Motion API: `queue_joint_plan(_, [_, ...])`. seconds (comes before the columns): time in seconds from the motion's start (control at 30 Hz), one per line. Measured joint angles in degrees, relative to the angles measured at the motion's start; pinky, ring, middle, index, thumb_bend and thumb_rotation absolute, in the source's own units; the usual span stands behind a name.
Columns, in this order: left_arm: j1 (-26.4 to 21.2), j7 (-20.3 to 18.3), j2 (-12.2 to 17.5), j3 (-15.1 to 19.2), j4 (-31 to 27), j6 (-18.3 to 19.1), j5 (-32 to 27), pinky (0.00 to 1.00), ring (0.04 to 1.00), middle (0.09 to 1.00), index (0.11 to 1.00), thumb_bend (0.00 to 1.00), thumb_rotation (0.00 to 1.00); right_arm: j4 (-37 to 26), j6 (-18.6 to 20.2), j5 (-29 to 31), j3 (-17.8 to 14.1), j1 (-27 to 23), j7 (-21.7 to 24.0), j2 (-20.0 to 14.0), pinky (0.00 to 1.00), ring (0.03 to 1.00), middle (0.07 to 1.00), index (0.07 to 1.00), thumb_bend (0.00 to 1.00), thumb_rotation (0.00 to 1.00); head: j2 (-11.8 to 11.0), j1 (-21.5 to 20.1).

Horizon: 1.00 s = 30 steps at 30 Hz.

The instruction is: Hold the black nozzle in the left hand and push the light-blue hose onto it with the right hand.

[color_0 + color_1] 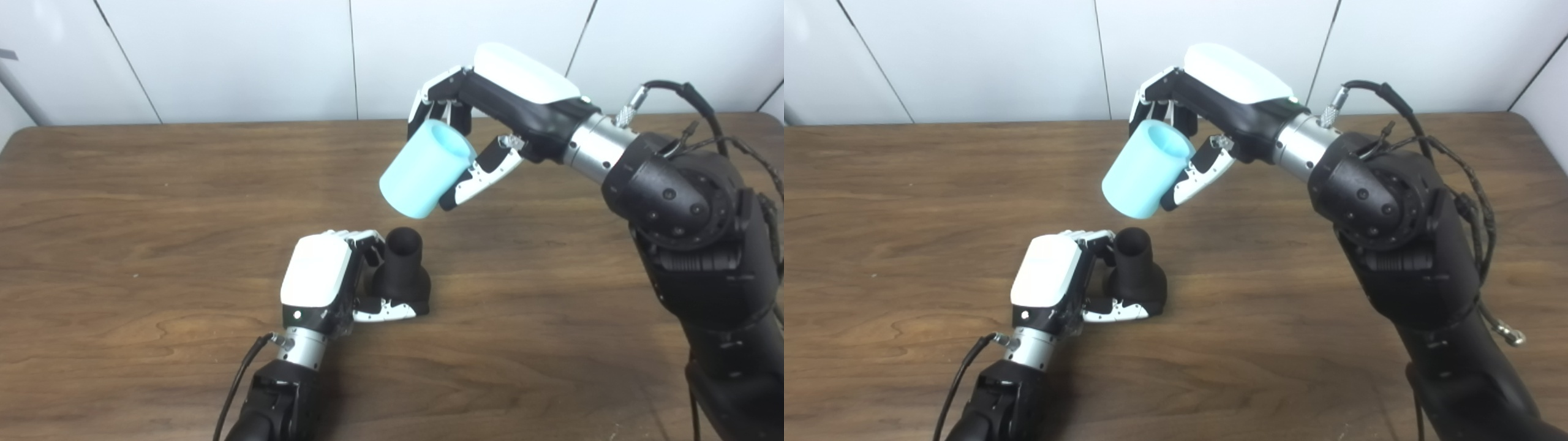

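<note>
Step in hand: bringing hose to nozzle, not yet joined. Left robot hand (pixel 324 278) is clamped around the black nozzle (pixel 401 269), which stands upright on the tabletop (pixel 153 245), open neck up. Right robot hand (pixel 484 116) grips the light-blue hose (pixel 425 177), tilted, held in the air just above and slightly to the right of the nozzle, apart from it. Next move, as I judge it: line the hose's lower opening up over the neck, then push down. No readable labels or writing seen.
</note>
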Motion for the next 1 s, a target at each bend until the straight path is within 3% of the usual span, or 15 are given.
queue_joint_plan(0.07, [0.0,0.0,0.0,0.0,0.0,0.0,0.0,0.64,0.561,0.5,0.478,0.52,0.0,0.0,0.1,-0.1,0.3,0.0,0.2,-0.4,0.4,0.377,0.505,0.496,0.52,0.0,0.2,-0.2])
queue_joint_plan(0.17, [0.0,0.0,0.0,0.0,0.0,0.0,0.0,0.63,0.557,0.499,0.479,0.52,0.0,0.0,0.3,-0.1,1.4,0.0,1.5,-1.6,0.61,0.404,0.5,0.486,0.52,0.0,0.2,-0.2])
queue_joint_plan(0.3, [0.0,0.0,0.0,0.0,0.0,0.0,0.0,0.63,0.551,0.494,0.481,0.53,0.0,0.0,0.3,-0.8,2.8,0.4,1.8,-1.8,0.66,0.417,0.491,0.489,0.52,0.0,0.3,0.0])
queue_joint_plan(0.33, [0.0,0.0,0.0,0.0,0.0,0.0,0.0,0.63,0.55,0.494,0.481,0.53,0.0,0.0,0.3,-1.0,3.2,0.6,1.9,-1.8,0.66,0.418,0.49,0.489,0.52,0.0,0.3,0.0])
queue_joint_plan(0.43, [-0.1,0.0,0.0,0.0,0.0,0.0,0.0,0.63,0.558,0.5,0.478,0.52,0.0,0.0,0.3,-1.3,3.8,0.9,2.5,-1.7,0.49,0.403,0.496,0.49,0.52,0.0,0.3,0.0])
queue_joint_plan(0.5, [-0.1,0.0,0.0,0.0,0.0,0.0,0.0,0.62,0.55,0.493,0.482,0.53,0.0,0.0,0.4,-1.3,3.8,0.9,2.5,-1.8,0.45,0.399,0.497,0.494,0.52,0.0,0.3,0.0])
queue_joint_plan(0.63, [-0.1,0.0,0.0,0.0,0.0,0.0,0.0,0.6,0.527,0.481,0.486,0.53,0.0,0.0,0.4,-1.3,3.8,0.9,3.0,-1.8,0.45,0.396,0.492,0.507,0.52,0.0,0.3,0.0])
queue_joint_plan(0.8, [-0.1,0.0,0.0,0.0,0.0,0.0,0.0,0.6,0.529,0.481,0.487,0.53,0.0,0.0,0.4,-1.1,3.8,1.1,3.4,-1.8,0.39,0.387,0.502,0.507,0.52,0.0,0.5,0.1])
queue_joint_plan(1.0, [0.0,0.0,-0.1,0.0,-0.1,0.1,0.0,0.6,0.534,0.491,0.482,0.53,0.0,0.0,0.2,-1.0,3.8,2.9,3.4,-1.8,0.4,0.398,0.516,0.494,0.52,0.0,0.5,0.1])
